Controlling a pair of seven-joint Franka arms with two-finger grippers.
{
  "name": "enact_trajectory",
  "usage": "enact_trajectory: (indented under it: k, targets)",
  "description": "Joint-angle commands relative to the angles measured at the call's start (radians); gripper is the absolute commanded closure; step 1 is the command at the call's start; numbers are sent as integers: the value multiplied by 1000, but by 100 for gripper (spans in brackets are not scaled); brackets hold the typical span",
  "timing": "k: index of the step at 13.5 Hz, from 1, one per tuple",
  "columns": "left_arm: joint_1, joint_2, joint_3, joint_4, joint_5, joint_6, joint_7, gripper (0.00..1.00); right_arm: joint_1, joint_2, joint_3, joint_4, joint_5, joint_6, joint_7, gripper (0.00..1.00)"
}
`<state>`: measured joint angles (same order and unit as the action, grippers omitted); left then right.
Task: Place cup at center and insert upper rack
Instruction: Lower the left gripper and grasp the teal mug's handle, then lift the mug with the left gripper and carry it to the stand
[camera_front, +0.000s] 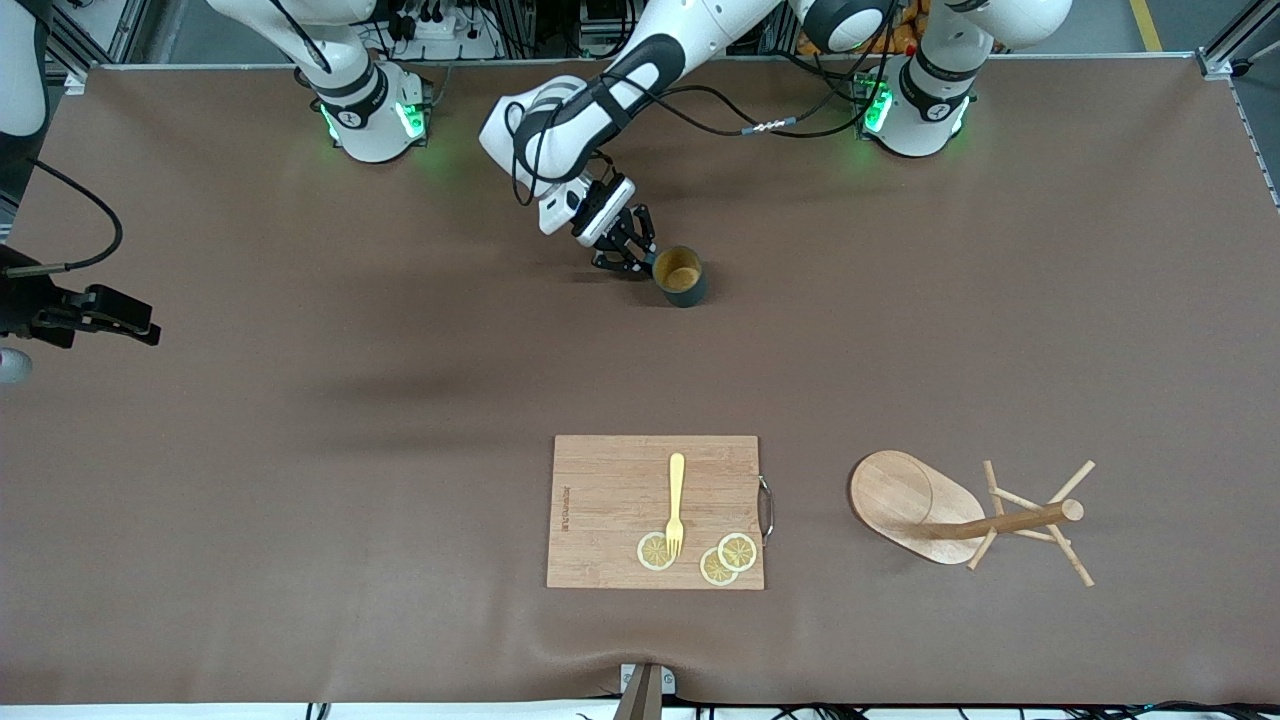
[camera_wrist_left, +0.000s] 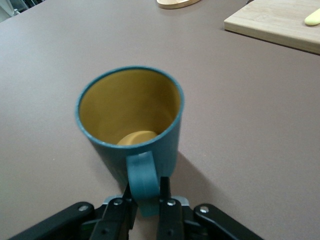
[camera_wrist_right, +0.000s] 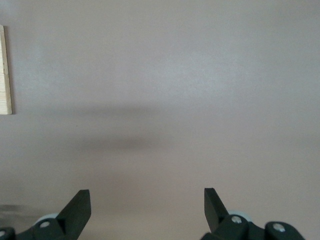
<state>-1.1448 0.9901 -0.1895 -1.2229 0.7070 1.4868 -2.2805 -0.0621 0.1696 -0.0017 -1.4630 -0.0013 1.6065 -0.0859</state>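
The dark teal cup (camera_front: 682, 276) with a yellowish-tan inside stands upright on the brown table, near the robots' side around the middle. My left gripper (camera_front: 640, 262) is low beside it and shut on the cup's handle (camera_wrist_left: 144, 181). The cup (camera_wrist_left: 131, 117) is in the middle of the left wrist view. The upper rack, a wooden mug tree (camera_front: 965, 512), lies on its side on the table nearer the front camera, toward the left arm's end. Its oval base (camera_front: 905, 497) is tipped up and its pegs (camera_front: 1040, 520) point away from it. My right gripper (camera_front: 150, 332) is open and empty at the right arm's end of the table, and its wrist view (camera_wrist_right: 146, 197) shows mostly bare table.
A rectangular wooden cutting board (camera_front: 610, 480) lies nearer the front camera than the cup, with a yellow fork (camera_front: 676, 500) and three lemon slices (camera_front: 728, 558) on it. Its edge shows in the left wrist view (camera_wrist_left: 280, 25) and the right wrist view (camera_wrist_right: 4, 70).
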Motion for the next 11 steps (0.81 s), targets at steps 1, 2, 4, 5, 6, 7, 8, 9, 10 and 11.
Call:
enact_trajectory:
  k: [1,2,4,5,6,7,8,9,10,11]
  targets:
    - [5,7,-7,28,9,-23,10,100,24,-18,-20,-7,11,-10,15,0]
    - [5,5,-7,28,11,-23,13,100,24,-16,-20,-8,11,-10,18,0]
    - [7,-1,-8,28,9,-23,42,100,22,-18,-20,-8,18,-11,46,0]
    - [5,-10,-8,28,9,-23,59,100,22,-18,-18,-8,20,-11,60,0]
    - [7,-31,-7,28,9,-23,81,100,22,-18,-18,-8,20,-14,63,0]
    - [8,-69,-8,26,9,-23,104,100,22,-16,-20,-8,23,-29,67,0]
    - [20,-108,-8,26,2,-17,121,100,22,-16,-18,-8,23,-55,89,0]
    - [40,-140,-11,26,-29,-11,140,100,22,-16,-18,-8,23,-78,109,0]
    - [51,-174,-8,26,-49,3,165,100,22,-16,-18,-8,23,-86,110,0]
    - [80,-210,-8,26,-67,19,188,100,22,-16,-18,-8,24,-86,112,0]
